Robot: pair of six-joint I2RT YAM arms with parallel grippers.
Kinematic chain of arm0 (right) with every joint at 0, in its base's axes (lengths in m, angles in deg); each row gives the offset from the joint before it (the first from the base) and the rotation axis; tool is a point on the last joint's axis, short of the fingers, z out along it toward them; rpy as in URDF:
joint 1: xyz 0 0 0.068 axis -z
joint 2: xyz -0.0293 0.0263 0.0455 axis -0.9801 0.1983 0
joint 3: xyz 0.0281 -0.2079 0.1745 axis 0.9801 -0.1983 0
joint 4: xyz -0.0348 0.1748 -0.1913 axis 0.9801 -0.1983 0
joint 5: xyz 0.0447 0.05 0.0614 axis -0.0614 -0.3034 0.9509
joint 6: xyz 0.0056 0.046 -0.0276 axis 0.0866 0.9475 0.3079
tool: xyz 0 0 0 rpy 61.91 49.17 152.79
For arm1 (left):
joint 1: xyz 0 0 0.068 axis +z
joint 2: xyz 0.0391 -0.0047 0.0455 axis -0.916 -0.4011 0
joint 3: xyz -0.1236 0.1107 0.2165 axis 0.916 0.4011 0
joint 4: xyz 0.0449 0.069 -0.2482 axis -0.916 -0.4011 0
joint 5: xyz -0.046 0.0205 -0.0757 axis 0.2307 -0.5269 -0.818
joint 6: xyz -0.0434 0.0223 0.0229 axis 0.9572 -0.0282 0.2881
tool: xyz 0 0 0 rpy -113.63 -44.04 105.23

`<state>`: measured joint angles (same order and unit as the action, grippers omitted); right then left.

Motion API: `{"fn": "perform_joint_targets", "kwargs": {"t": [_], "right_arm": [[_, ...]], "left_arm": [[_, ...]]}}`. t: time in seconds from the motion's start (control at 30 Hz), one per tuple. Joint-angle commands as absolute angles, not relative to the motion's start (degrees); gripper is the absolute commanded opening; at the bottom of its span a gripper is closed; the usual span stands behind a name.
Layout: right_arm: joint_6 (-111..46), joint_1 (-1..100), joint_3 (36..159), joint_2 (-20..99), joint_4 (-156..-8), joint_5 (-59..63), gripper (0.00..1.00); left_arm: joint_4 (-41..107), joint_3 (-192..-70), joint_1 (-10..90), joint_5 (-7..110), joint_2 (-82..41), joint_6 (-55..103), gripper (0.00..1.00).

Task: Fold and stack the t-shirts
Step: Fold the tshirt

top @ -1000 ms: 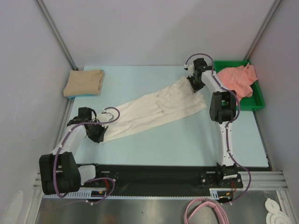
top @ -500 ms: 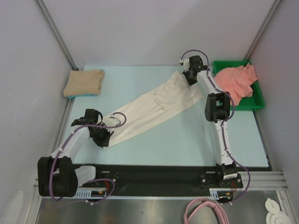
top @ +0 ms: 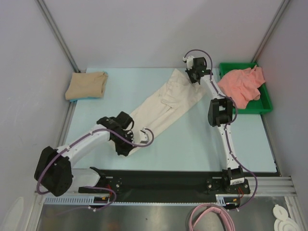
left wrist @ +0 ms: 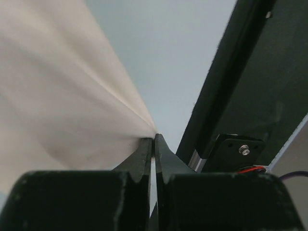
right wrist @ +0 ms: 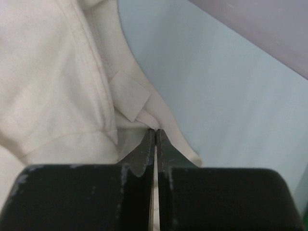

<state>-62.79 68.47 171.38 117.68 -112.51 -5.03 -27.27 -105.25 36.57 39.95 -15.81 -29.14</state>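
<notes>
Stretching diagonally across the table (top: 192,139), the cream-white t-shirt (top: 163,103) lies as a long band from the 7 o'clock area to the 1 o'clock area of the top view. The left jaws, at the end of the left arm (top: 82,142), are closed to a hairline gap on the shirt's near end at 7 o'clock. In the wrist view the cloth fans out taut from the fingertips (left wrist: 144,149). The right jaws, at the end of the right arm (top: 219,113), are fully closed on the shirt's far end at 1 o'clock. They pinch a hem edge just beside a small rectangular tab (right wrist: 130,96). The tan-beige t-shirt (top: 87,85) lies folded at 10 o'clock, well apart from both arms. The salmon-pink t-shirt (top: 240,84) lies crumpled in the green tray (top: 262,107) at 2 o'clock, spilling over the tray's left rim.
</notes>
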Motion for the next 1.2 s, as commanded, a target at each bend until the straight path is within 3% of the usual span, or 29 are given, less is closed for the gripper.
{"fn": "perform_joint_targets", "kwargs": {"t": [0.0, 0.17, 0.27, 0.3, 0.33, 0.37, 0.4, 0.47, 0.53, 0.67, 0.77, 0.9, 1.0, 1.17], "right_arm": [[-63.0, 68.5, 175.1, 118.9, -105.5, -7.0, 0.0], [-63.9, 67.9, 175.1, 118.9, -102.8, -7.5, 0.0], [-63.7, 67.8, 175.2, 118.9, -102.2, -7.8, 0.0], [-62.9, 67.7, 175.2, 118.3, -102.1, -9.5, 0.06], [-62.4, 67.6, 175.0, 117.6, -102.6, -10.1, 0.2], [-61.9, 67.7, 174.1, 116.7, -103.2, -10.7, 0.46], [-60.4, 67.9, 173.1, 115.1, -103.5, -11.6, 0.57], [-58.5, 68.9, 164.0, 107.4, -102.3, -11.5, 0.7], [-55.2, 69.8, 154.6, 96.3, -97.7, -10.5, 0.8], [-50.7, 71.7, 134.9, 79.6, -94.2, -6.5, 0.85], [-48.3, 71.8, 122.6, 70.8, -96.0, -2.3, 0.85], [-46.5, 71.2, 109.5, 56.0, -101.2, 7.4, 0.85], [-44.5, 70.9, 102.1, 47.7, -104.8, 13.9, 0.84], [-47.0, 70.2, 89.4, 34.7, -105.3, 26.5, 0.82]], "left_arm": [[-31.2, -109.0, 28.6, 38.2, -20.1, -25.2, 0.04], [-32.7, -113.9, 19.5, 35.2, -29.2, -25.3, 0.08], [-32.5, -117.6, 16.6, 36.1, -31.0, -25.1, 0.26], [-32.1, -119.6, 16.2, 35.6, -30.9, -24.9, 0.31], [-32.0, -120.6, 16.0, 35.0, -30.1, -24.9, 0.33], [-32.0, -121.7, 16.0, 34.6, -29.3, -24.9, 0.38], [-31.2, -123.9, 16.0, 34.5, -28.2, -24.4, 0.43], [-28.8, -126.1, 16.1, 35.1, -24.5, -24.0, 0.45], [-25.8, -129.2, 16.8, 38.4, -22.1, -21.7, 0.59], [-11.5, -132.7, 22.1, 46.7, -22.2, -14.9, 0.76], [-5.0, -137.5, 29.5, 47.0, -28.0, -12.6, 0.75], [-2.3, -148.4, 39.8, 38.1, -42.7, -8.0, 0.65], [-4.5, -158.4, 43.5, 31.8, -54.3, -6.0, 0.57], [-5.0, -168.0, 47.2, 27.4, -66.4, -3.5, 0.52]]}}
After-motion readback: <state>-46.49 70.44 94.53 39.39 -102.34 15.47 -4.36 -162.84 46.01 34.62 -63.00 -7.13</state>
